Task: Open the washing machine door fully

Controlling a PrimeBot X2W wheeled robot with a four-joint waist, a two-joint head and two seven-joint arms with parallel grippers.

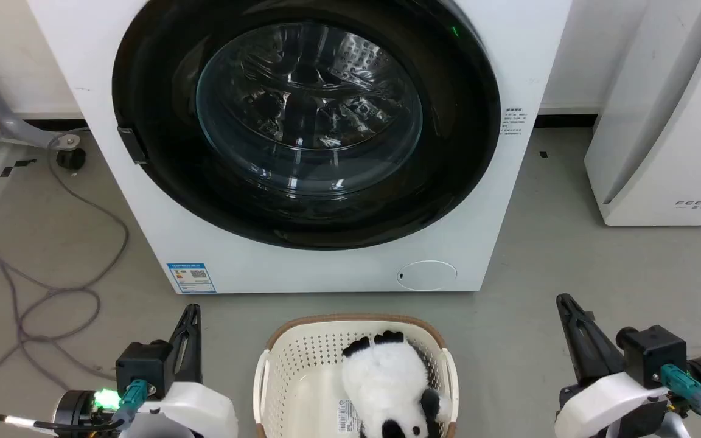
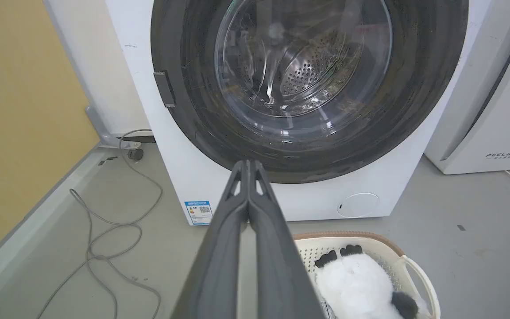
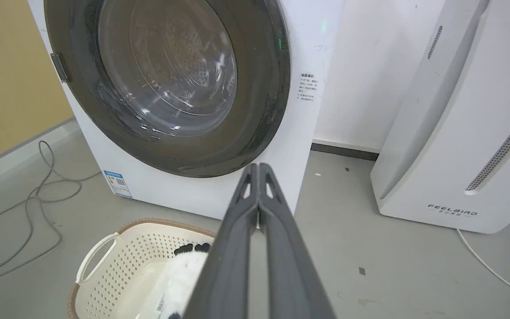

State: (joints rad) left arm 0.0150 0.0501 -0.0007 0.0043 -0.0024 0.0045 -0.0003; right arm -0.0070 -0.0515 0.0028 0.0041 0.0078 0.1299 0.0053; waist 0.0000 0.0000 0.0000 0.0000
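Down at the near edge, a cream perforated plastic laundry basket with a brown rim [image 1: 272,356] is sitting on the smooth grey floor [image 1: 539,255], just in front of the machine. A fluffy black-and-white panda plush toy [image 1: 387,377] is lying inside it (a barcode sticker is showing on the basket's bottom beside the toy). Behind the basket, the white box-shaped front-loading washing machine [image 1: 326,274] is standing with its large round glossy black washing machine door [image 1: 460,121] lying shut against the front. The door's bulging clear glass bowl is reflecting light, and the perforated steel drum is showing through it. A small round flap [image 1: 426,275] and a blue label [image 1: 191,277] are sitting low on the white panel.

The left gripper [image 1: 191,313] is hovering at the basket's left with its two long dark fingers pressing together on nothing. The right gripper [image 1: 564,304] is hanging at the basket's right, likewise clenched and empty. Both are well apart from the door.
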